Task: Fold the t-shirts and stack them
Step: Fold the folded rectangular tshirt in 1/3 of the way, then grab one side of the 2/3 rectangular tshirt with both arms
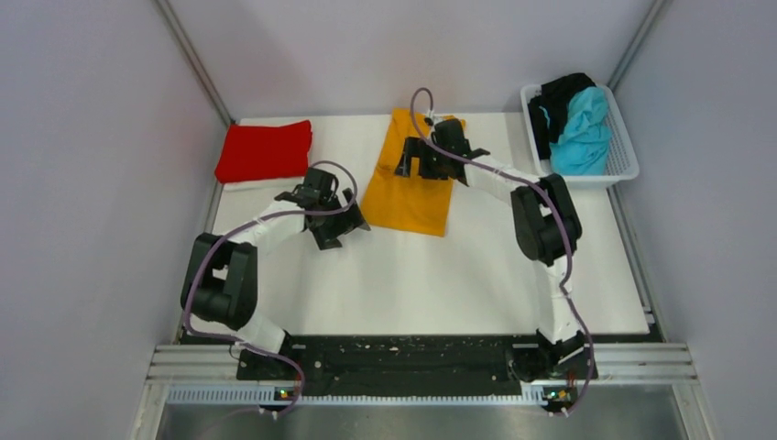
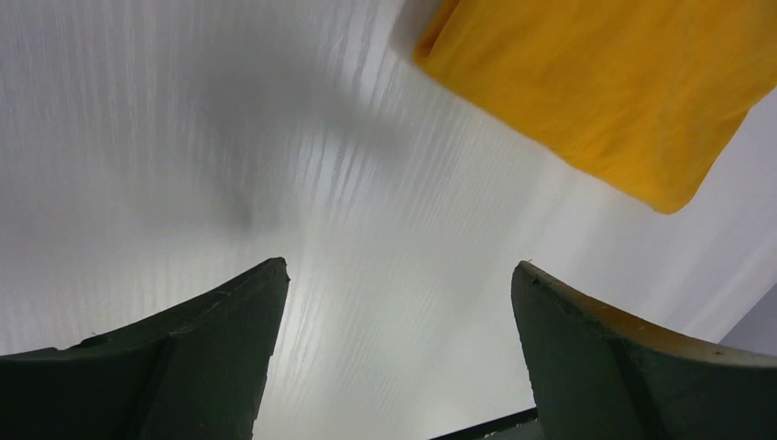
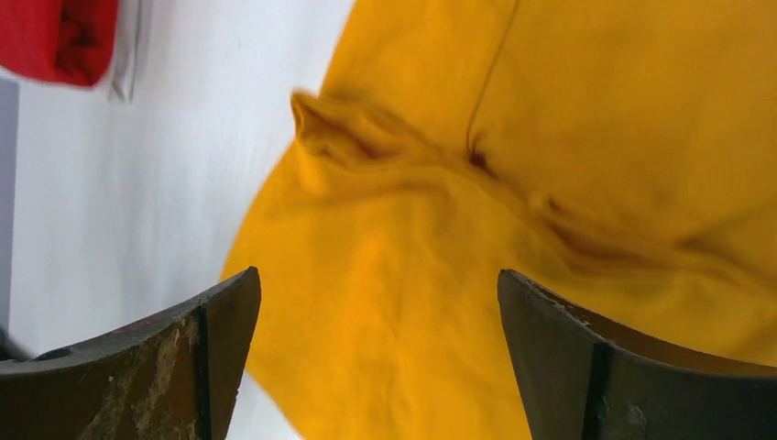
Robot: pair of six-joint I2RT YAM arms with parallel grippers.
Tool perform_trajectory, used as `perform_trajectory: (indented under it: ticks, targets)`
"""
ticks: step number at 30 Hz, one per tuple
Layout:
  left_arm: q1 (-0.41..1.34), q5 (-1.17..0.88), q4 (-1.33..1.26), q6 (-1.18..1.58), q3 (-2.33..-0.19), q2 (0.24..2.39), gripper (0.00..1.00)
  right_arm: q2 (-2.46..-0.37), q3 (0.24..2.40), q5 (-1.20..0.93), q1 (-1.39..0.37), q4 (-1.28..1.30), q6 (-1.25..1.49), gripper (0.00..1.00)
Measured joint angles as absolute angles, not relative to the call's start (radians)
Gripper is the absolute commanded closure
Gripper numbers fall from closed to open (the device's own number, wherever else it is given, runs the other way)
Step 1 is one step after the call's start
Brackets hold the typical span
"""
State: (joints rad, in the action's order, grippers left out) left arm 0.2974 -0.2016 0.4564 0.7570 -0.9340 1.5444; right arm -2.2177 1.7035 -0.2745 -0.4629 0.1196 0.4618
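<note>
The orange-yellow t-shirt [image 1: 408, 197] lies as a long folded strip at the table's back centre. My right gripper [image 1: 421, 170] hovers over its middle, jaws open. In the right wrist view the gripper [image 3: 377, 275] spans wrinkled orange-yellow cloth [image 3: 550, 137] without gripping it. My left gripper [image 1: 343, 229] stands open beside the strip's near left corner. In the left wrist view that gripper [image 2: 399, 266] is over bare table, with the shirt's corner [image 2: 596, 82] ahead. A folded red t-shirt [image 1: 264, 151] lies at the back left and also shows in the right wrist view [image 3: 55, 37].
A white basket [image 1: 629, 165] at the back right holds a crumpled turquoise shirt [image 1: 582, 133] and a black one [image 1: 561, 96]. The white table [image 1: 412, 284] is walled on three sides by grey panels. The arm bases sit on a black rail [image 1: 403, 362] at the near edge.
</note>
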Motion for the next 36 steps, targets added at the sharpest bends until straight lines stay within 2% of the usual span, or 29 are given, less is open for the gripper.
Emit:
perform_trajectory:
  ticks: [5, 9, 12, 15, 18, 21, 24, 31, 36]
  targets:
    - [0.295, -0.184, 0.456, 0.738, -1.1, 1.683, 0.25, -2.009, 1.454, -0.273, -0.463, 0.13, 0.442, 0.01]
    - [0.285, -0.183, 0.451, 0.723, -1.193, 1.77, 0.42, -1.766, 1.207, -0.245, -0.463, 0.137, 0.438, 0.01]
    - [0.278, -0.185, 0.449, 0.708, -1.222, 1.835, 0.58, -1.647, 1.075, -0.221, -0.463, 0.136, 0.441, 0.01]
    - [0.275, -0.185, 0.456, 0.7, -1.222, 1.883, 0.63, -1.594, 0.988, -0.194, -0.463, 0.143, 0.448, 0.01]
    - [0.273, -0.196, 0.457, 0.699, -1.233, 1.898, 0.79, -1.584, 0.933, -0.172, -0.463, 0.157, 0.461, 0.03]
    - [0.273, -0.208, 0.455, 0.696, -1.245, 1.919, 0.83, -1.584, 0.899, -0.166, -0.463, 0.166, 0.477, 0.06]
    - [0.271, -0.222, 0.454, 0.693, -1.256, 1.932, 0.99, -1.586, 0.895, -0.168, -0.463, 0.159, 0.492, 0.07]
    - [0.269, -0.256, 0.443, 0.688, -1.271, 1.949, 1.0, -1.627, 0.895, -0.182, -0.463, 0.127, 0.516, 0.12]
    - [0.269, -0.268, 0.391, 0.686, -1.232, 1.931, 1.0, -1.673, 0.899, -0.189, -0.468, 0.097, 0.521, 0.29]
